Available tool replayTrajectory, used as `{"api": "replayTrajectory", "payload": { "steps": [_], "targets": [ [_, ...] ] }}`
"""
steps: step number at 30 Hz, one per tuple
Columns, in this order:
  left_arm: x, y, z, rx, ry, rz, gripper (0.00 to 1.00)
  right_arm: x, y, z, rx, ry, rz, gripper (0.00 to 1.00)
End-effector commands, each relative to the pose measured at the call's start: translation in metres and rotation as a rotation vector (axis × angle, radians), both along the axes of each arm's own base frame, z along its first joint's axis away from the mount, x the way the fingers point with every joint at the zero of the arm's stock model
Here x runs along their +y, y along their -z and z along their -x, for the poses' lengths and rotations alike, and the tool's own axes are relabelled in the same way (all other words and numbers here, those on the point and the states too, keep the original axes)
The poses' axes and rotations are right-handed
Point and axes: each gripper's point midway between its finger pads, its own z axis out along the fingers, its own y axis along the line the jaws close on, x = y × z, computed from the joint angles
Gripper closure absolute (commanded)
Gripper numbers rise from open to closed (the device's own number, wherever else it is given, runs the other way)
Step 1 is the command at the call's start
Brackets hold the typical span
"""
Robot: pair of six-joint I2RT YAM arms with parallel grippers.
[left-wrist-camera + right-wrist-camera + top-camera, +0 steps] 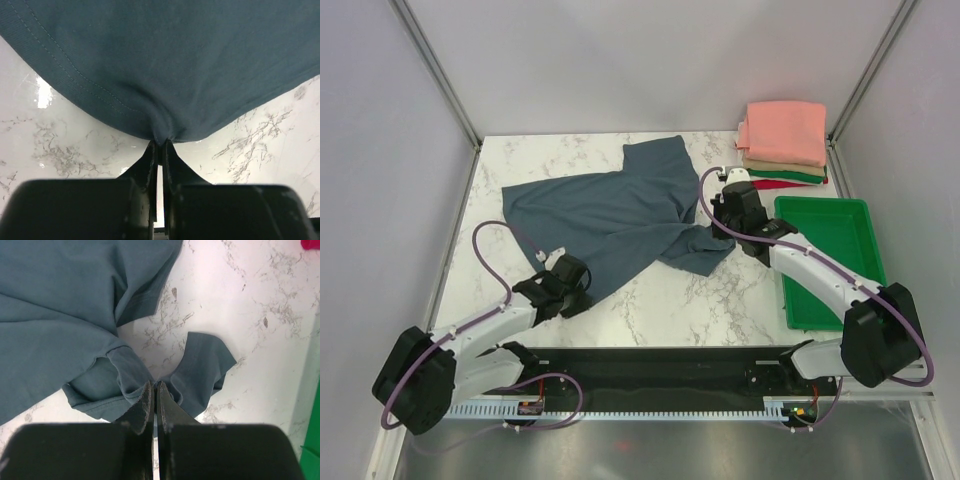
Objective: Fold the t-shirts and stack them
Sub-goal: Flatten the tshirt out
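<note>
A slate blue-grey t-shirt (pixel 620 215) lies crumpled and partly spread on the marble table. My left gripper (pixel 572 280) is shut on its near hem (pixel 161 135), jaws pinching the cloth. My right gripper (pixel 720 215) is shut on a bunched edge of the same shirt (pixel 125 375) at its right side, with a flap (pixel 202 365) beside it. A stack of folded shirts stands at the back right: salmon-pink (pixel 785 130) on top, then tan (pixel 780 163), green (pixel 810 173) and red (pixel 775 183).
A green plastic tray (pixel 825 255) lies on the right, beside my right arm. Grey walls and metal posts enclose the table (pixel 720 300). A black rail runs along the near edge.
</note>
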Motion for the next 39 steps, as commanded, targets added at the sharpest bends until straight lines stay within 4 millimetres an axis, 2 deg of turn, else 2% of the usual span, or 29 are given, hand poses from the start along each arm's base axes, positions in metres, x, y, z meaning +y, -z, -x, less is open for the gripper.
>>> {"api": "replayTrajectory", "payload": {
  "steps": [1, 2, 3, 4, 5, 6, 7, 8, 9, 10, 11, 12, 13, 14, 15, 16, 18, 19, 21, 22, 24, 25, 28, 32, 35, 39],
  "targets": [
    [-0.004, -0.014, -0.007, -0.059, 0.014, 0.014, 0.98, 0.004, -0.009, 0.003, -0.027, -0.017, -0.041, 1.0],
    [-0.008, -0.036, -0.016, -0.119, 0.014, 0.039, 0.98, 0.005, -0.015, 0.004, -0.037, -0.021, -0.055, 1.0],
    [-0.004, -0.045, -0.014, -0.128, 0.022, 0.025, 0.98, 0.004, -0.021, 0.006, -0.052, -0.021, -0.066, 1.0],
    [-0.001, -0.057, -0.015, -0.148, 0.025, 0.017, 0.98, 0.003, -0.039, 0.011, -0.088, -0.018, -0.089, 1.0],
    [-0.001, -0.086, -0.026, -0.214, 0.016, 0.02, 0.98, 0.0, -0.051, 0.013, -0.114, -0.013, -0.103, 1.0],
    [0.008, -0.101, -0.02, -0.229, 0.032, -0.013, 0.98, -0.001, -0.065, 0.016, -0.147, -0.012, -0.121, 1.0],
    [0.012, -0.118, -0.023, -0.264, 0.033, -0.023, 0.98, -0.005, -0.096, 0.024, -0.224, -0.013, -0.158, 1.0],
    [0.013, -0.156, -0.032, -0.348, 0.021, -0.014, 0.98, -0.007, -0.113, 0.028, -0.265, -0.015, -0.184, 1.0],
    [0.017, -0.174, -0.032, -0.386, 0.053, -0.04, 0.98, -0.008, -0.131, 0.033, -0.309, -0.021, -0.205, 1.0],
    [0.021, -0.193, -0.029, -0.424, 0.068, -0.042, 0.98, -0.011, -0.165, 0.042, -0.383, -0.039, -0.236, 1.0],
    [0.022, -0.233, -0.032, -0.512, 0.098, -0.033, 0.98, -0.013, -0.183, 0.048, -0.424, -0.061, -0.233, 1.0],
    [0.024, -0.254, -0.031, -0.558, 0.108, -0.029, 0.98, -0.017, -0.209, 0.055, -0.474, -0.071, -0.244, 1.0],
    [0.028, -0.273, -0.028, -0.601, 0.114, -0.027, 0.98, -0.022, -0.231, 0.066, -0.528, -0.08, -0.254, 1.0],
    [0.033, -0.311, -0.026, -0.692, 0.127, -0.022, 0.98, -0.028, -0.248, 0.073, -0.574, -0.089, -0.237, 1.0],
    [0.036, -0.329, -0.023, -0.739, 0.137, -0.022, 0.98, -0.033, -0.274, 0.082, -0.636, -0.093, -0.246, 1.0],
    [0.041, -0.365, -0.018, -0.822, 0.137, -0.003, 0.98, -0.042, -0.295, 0.096, -0.701, -0.095, -0.249, 1.0],
    [0.047, -0.397, -0.013, -0.914, 0.175, -0.033, 0.98, -0.051, -0.332, 0.117, -0.817, -0.125, -0.233, 1.0],
    [0.053, -0.423, -0.008, -0.98, 0.17, -0.029, 0.98, -0.057, -0.352, 0.134, -0.89, -0.146, -0.244, 1.0],
    [0.058, -0.448, -0.005, -1.049, 0.201, -0.078, 0.98, -0.062, -0.381, 0.159, -0.996, -0.196, -0.24, 1.0],
    [0.064, -0.471, 0.002, -1.105, 0.196, -0.075, 0.98, -0.07, -0.4, 0.179, -1.082, -0.206, -0.243, 1.0],
    [0.065, -0.49, 0.005, -1.155, 0.231, -0.105, 0.98, -0.074, -0.423, 0.204, -1.203, -0.262, -0.217, 1.0],
    [0.071, -0.509, 0.013, -1.204, 0.226, -0.099, 0.98, -0.081, -0.433, 0.221, -1.273, -0.269, -0.193, 1.0],
    [0.08, -0.539, 0.023, -1.29, 0.222, -0.125, 0.98, -0.094, -0.455, 0.253, -1.404, -0.281, -0.161, 1.0],
    [0.089, -0.557, 0.028, -1.354, 0.23, -0.191, 0.98, -0.111, -0.483, 0.287, -1.522, -0.263, -0.127, 1.0],
    [0.098, -0.565, 0.033, -1.398, 0.218, -0.228, 0.98, -0.12, -0.499, 0.305, -1.58, -0.251, -0.126, 1.0],
    [0.113, -0.582, 0.054, -1.505, 0.177, -0.226, 0.98, -0.128, -0.518, 0.321, -1.656, -0.237, -0.138, 1.0]
  ]
}}
